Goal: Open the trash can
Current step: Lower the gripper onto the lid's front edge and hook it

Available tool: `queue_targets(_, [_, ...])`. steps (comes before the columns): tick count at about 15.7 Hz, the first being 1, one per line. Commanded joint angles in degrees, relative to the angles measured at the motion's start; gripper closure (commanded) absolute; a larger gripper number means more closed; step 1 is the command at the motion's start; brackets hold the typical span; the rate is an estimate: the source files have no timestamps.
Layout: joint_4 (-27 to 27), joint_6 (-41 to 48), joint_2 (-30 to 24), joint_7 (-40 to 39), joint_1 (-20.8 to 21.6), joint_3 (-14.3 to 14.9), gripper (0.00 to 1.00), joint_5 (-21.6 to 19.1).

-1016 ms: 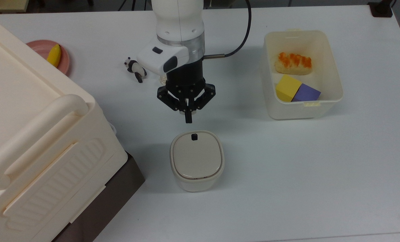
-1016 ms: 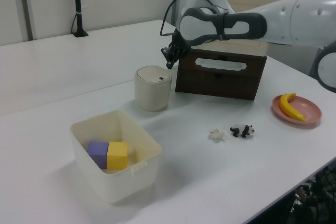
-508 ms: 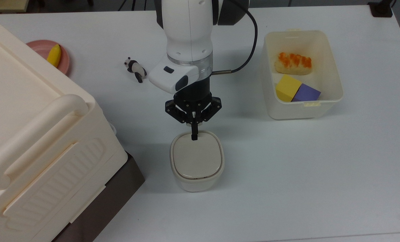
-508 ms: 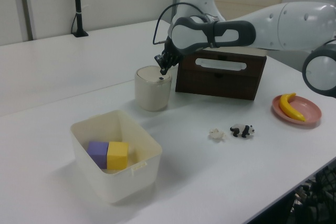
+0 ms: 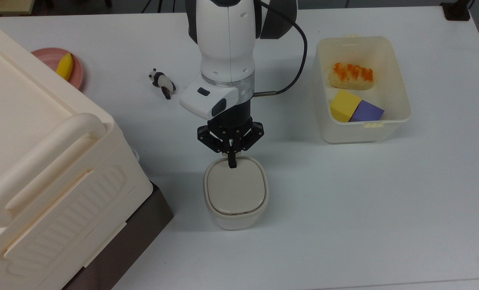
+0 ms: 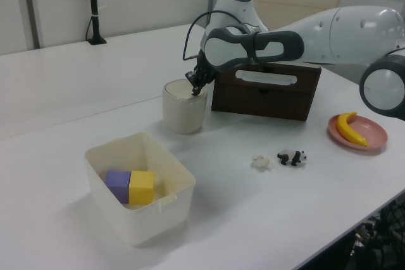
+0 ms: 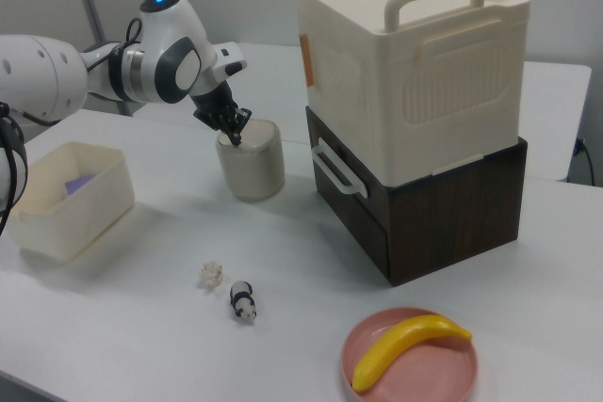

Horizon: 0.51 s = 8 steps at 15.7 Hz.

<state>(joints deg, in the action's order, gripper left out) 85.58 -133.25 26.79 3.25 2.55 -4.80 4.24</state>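
The trash can (image 5: 236, 193) is a small beige bin with a flat lid, standing mid-table in the top view. Its lid lies flat and closed. My gripper (image 5: 232, 163) points down at a slant, shut, with its joined fingertips touching the lid's far edge, covering the spot where the black button sits. In the left view the gripper (image 6: 195, 90) rests on the top rim of the trash can (image 6: 183, 110). In the right view the gripper (image 7: 234, 136) meets the top of the trash can (image 7: 252, 167) at the right view's left side.
A large cream storage box (image 5: 42, 161) on a dark brown box (image 5: 146, 221) stands close to the top view's left. A translucent tub (image 5: 360, 132) with food and two blocks sits right. A panda figure (image 5: 161, 82) and a pink plate (image 5: 46, 56) with a banana (image 5: 65, 66) lie behind.
The gripper moved from behind the trash can forward and down onto the lid's button edge. The lid has stayed flat.
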Motion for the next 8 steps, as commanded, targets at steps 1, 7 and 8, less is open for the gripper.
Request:
queue_targets(1, [-1.0, -1.5, 1.0, -2.6, 0.5, 0.3, 1.0, 0.7])
queue_targets(7, [-1.0, -1.6, 2.6, -6.4, 0.5, 0.3, 1.0, 0.8])
queue_targets(8, [-1.0, -1.6, 2.5, -6.3, 0.7, 0.2, 1.0, 0.9])
